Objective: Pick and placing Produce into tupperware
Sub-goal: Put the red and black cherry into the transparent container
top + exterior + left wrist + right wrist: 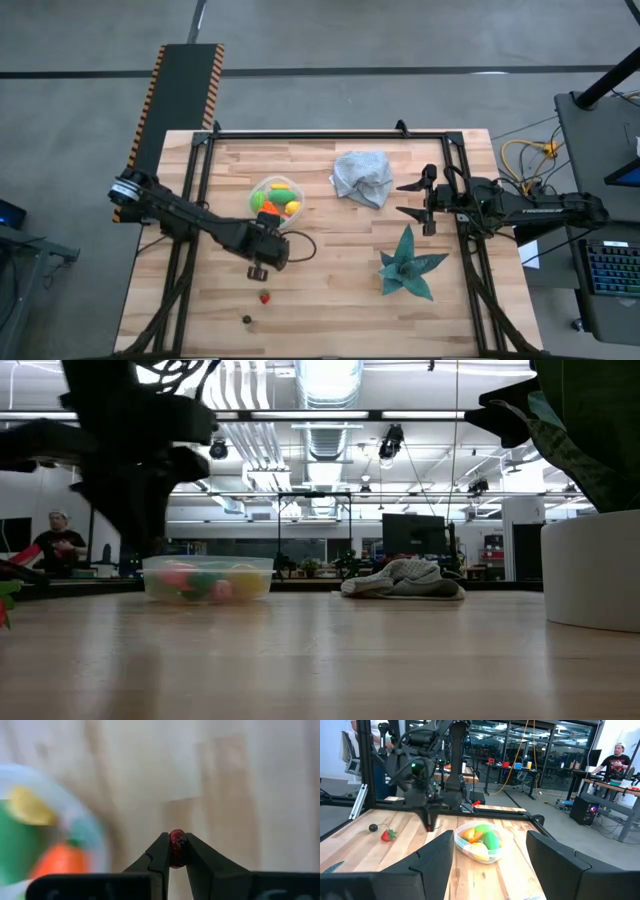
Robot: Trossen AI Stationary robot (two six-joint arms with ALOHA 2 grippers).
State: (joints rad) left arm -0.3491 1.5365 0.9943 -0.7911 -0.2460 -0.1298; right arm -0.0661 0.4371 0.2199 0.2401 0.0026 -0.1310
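Note:
The clear tupperware [275,197] stands left of the table's middle and holds green, yellow and orange produce [481,840]. My left gripper [258,268] hangs just near of it, shut on a small dark red piece of produce [176,847]. A red strawberry [265,297] and a small dark piece [246,320] lie on the wood nearer the front edge. My right gripper [412,199] is open and empty at the right, beside the grey cloth. My left gripper pinches the small dark red piece [176,840] between its two fingertips [161,855], at their free ends. The fingers point down from above. The piece is lifted clear of the table, with the tupperware [30,835] close beside it.
A crumpled grey-blue cloth [362,177] lies at the far middle. A teal spiky star-shaped piece [410,265] sits at the near right. Black rails [330,133] frame the table top. Bare wood lies between the tupperware and the star piece. People stand in the room beyond.

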